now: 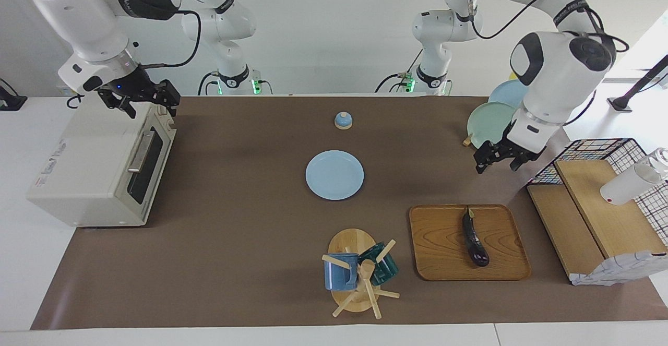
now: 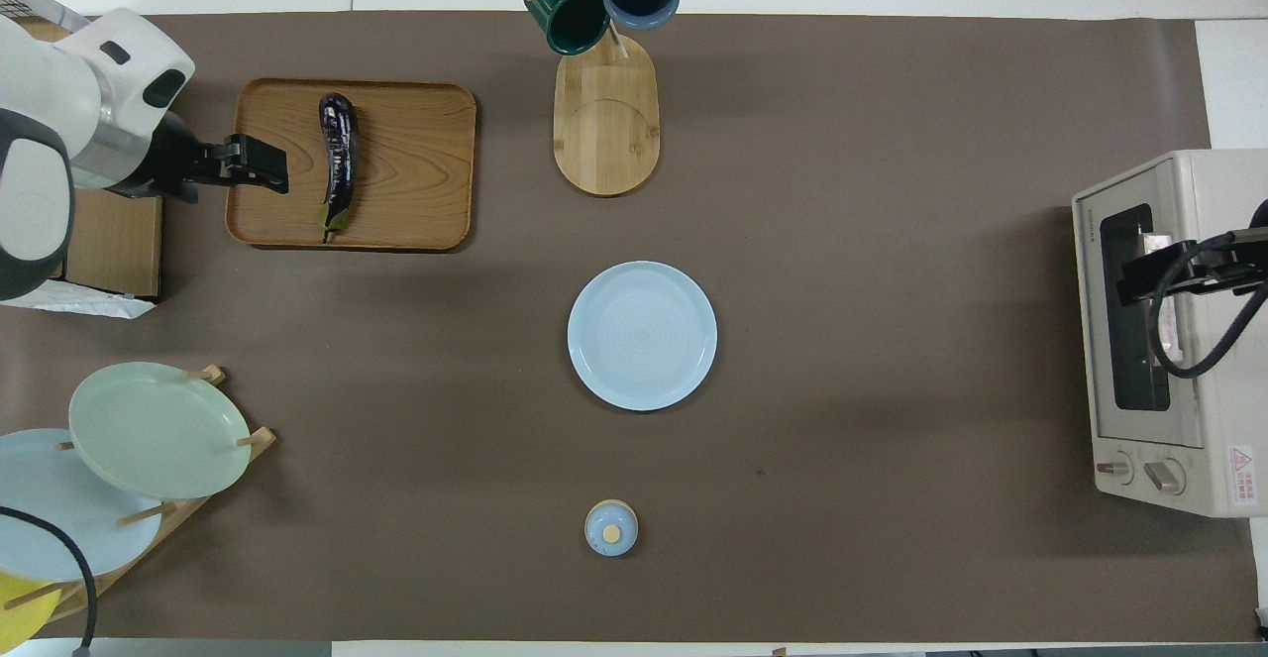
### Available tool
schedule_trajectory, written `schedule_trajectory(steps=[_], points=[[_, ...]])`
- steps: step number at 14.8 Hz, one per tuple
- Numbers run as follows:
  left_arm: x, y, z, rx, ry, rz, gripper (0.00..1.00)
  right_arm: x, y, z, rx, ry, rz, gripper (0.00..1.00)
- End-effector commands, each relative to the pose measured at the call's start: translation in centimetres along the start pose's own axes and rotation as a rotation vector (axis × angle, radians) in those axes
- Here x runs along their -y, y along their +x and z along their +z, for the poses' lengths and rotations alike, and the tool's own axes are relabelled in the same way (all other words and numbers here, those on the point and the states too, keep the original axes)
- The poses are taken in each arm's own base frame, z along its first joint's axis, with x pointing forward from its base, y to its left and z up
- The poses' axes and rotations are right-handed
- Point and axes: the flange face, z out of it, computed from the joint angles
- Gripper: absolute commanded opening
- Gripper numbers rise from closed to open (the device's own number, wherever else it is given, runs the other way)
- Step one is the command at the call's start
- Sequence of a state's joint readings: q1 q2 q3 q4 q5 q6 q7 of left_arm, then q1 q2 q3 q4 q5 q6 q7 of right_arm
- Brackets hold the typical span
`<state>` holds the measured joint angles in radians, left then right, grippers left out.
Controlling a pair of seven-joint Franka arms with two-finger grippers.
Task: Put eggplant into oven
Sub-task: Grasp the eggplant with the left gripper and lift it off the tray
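The eggplant (image 1: pixel 475 241) is dark purple and lies crosswise on a wooden tray (image 1: pixel 443 241) toward the left arm's end of the table; it also shows in the overhead view (image 2: pixel 337 157) on the tray (image 2: pixel 416 162). The cream-white oven (image 1: pixel 99 168) stands at the right arm's end with its dark glass door shut, and it shows in the overhead view too (image 2: pixel 1233 409). My left gripper (image 1: pixel 498 162) is open and empty, in the air beside the tray's edge (image 2: pixel 260 164), apart from the eggplant. My right gripper (image 1: pixel 147 103) is open and empty over the oven's top near the door (image 2: pixel 1149 275).
A light blue plate (image 1: pixel 334 175) lies mid-table with a small blue lid (image 1: pixel 343 120) nearer the robots. A mug tree (image 1: pixel 360 273) with two mugs stands beside the tray. A plate rack (image 1: pixel 493 121) and a wire basket with wooden boards (image 1: pixel 600 205) stand at the left arm's end.
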<state>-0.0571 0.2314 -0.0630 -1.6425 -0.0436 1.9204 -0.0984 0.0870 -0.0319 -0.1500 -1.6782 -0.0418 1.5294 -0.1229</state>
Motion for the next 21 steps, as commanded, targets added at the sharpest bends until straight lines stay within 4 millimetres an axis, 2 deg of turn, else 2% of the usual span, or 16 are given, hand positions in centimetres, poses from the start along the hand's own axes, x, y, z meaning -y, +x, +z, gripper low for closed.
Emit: schedule_trajectory(steps=[1, 3, 4, 5, 6, 7, 8, 11, 13, 14, 15, 17, 19, 21], points=[[0.4, 2.9, 3.6, -0.020, -0.001, 0.050, 1.00, 0.4, -0.5, 0.1, 0.002, 0.032, 0.011, 1.00], [0.2, 3.9, 6.7, -0.004, 0.016, 0.080, 1.00, -0.2, -0.6, 0.3, -0.001, 0.035, -0.003, 1.00], [0.2, 5.0, 8.2, 0.002, 0.038, 0.094, 1.00, -0.2, -0.4, 0.5, -0.014, 0.032, -0.040, 0.84], [-0.5, 5.8, 10.2, 0.012, 0.039, 0.105, 1.00, -0.2, -0.2, 0.6, -0.037, 0.030, -0.067, 0.45], [-1.5, 6.2, 11.9, 0.003, 0.038, 0.119, 1.00, -0.1, 0.0, 1.1, -0.051, 0.027, -0.074, 0.18], [-1.5, 6.8, 13.2, -0.026, 0.037, 0.122, 1.00, -0.2, -0.2, 1.9, -0.069, 0.028, -0.076, 0.00], [-1.6, 7.2, 14.5, -0.049, 0.035, 0.125, 1.00, -0.1, -0.4, 2.6, -0.088, 0.025, -0.118, 0.00], [-1.8, 7.2, 15.5, -0.074, 0.031, 0.139, 1.00, -0.4, -0.6, 3.8, -0.100, 0.015, -0.185, 0.00], [-1.2, 6.5, 16.9, -0.061, 0.034, 0.192, 1.00, -1.0, -0.7, 4.3, -0.086, -0.025, -0.153, 0.00], [-1.1, 6.2, 17.4, -0.055, 0.032, 0.196, 1.00, -1.4, -0.9, 4.7, -0.070, -0.079, -0.082, 0.00], [-1.4, 6.1, 17.5, -0.058, 0.032, 0.201, 1.00, -1.6, -0.9, 4.8, -0.083, -0.112, -0.008, 0.00], [-1.6, 5.8, 18.0, -0.062, 0.030, 0.203, 0.98, -1.6, -0.8, 6.0, -0.087, -0.125, -0.001, 0.00], [-1.5, 5.6, 18.3, -0.063, 0.030, 0.202, 0.89, -2.9, -0.7, 6.9, -0.089, -0.123, 0.025, 0.00], [-1.5, 5.6, 18.2, -0.063, 0.028, 0.201, 0.65, -4.1, -0.6, 8.2, -0.105, -0.130, 0.042, 0.00]])
